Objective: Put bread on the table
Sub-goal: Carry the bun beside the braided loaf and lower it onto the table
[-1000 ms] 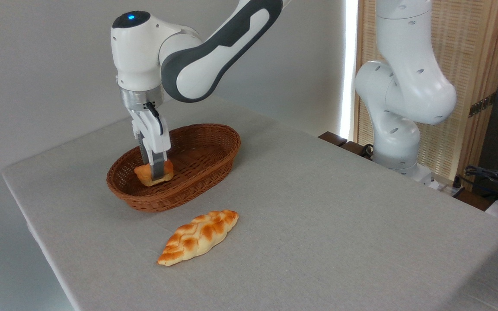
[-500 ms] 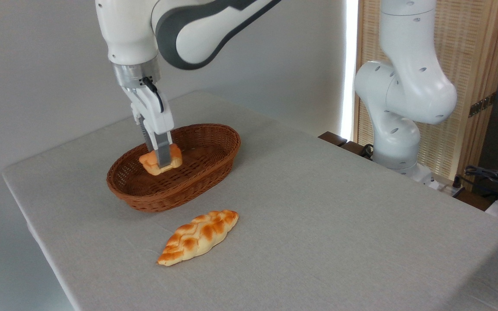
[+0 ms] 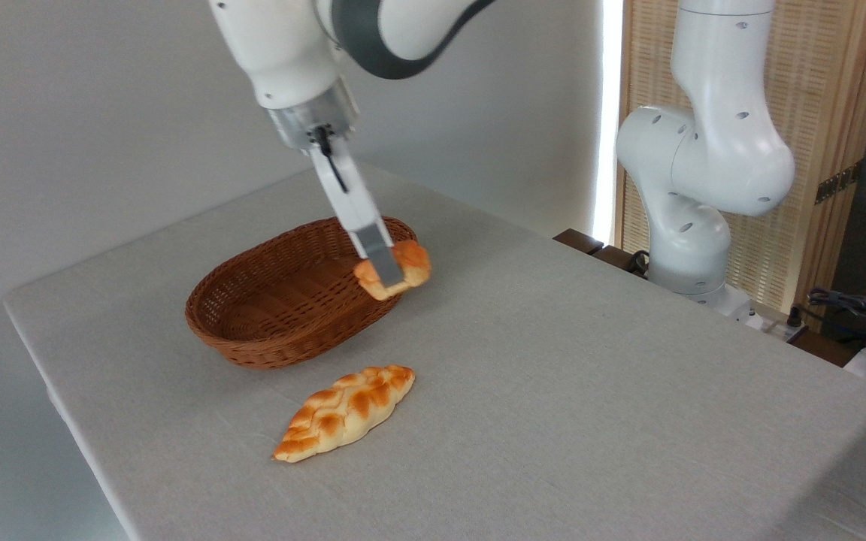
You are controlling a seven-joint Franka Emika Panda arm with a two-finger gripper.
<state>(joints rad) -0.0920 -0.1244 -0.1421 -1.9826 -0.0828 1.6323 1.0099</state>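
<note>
The large rectangular tabletop [image 3: 568, 391] under its plain light grey cloth fills most of the view, running from the near left corner back toward the wall. The white and dark grey robot arm [image 3: 373, 30] reaches in from the top, its wrist tilted so that the long fingers slant down and to the right. The oval brown wicker basket [image 3: 283, 308] sits on the left part of the tabletop, and no bread shows inside it. In front of the basket, apart from it, the long flat braided leaf-shaped loaf [image 3: 345, 412] lies on the cloth, pointing toward the near left. The tool [image 3: 388, 279] is clamped on the small round golden-orange bun [image 3: 400, 266], one grey finger crossing the bun's front. The bun hangs in the air at the basket's right end, level with its rim and clear of the tabletop, its paler base turned down and to the left.
</note>
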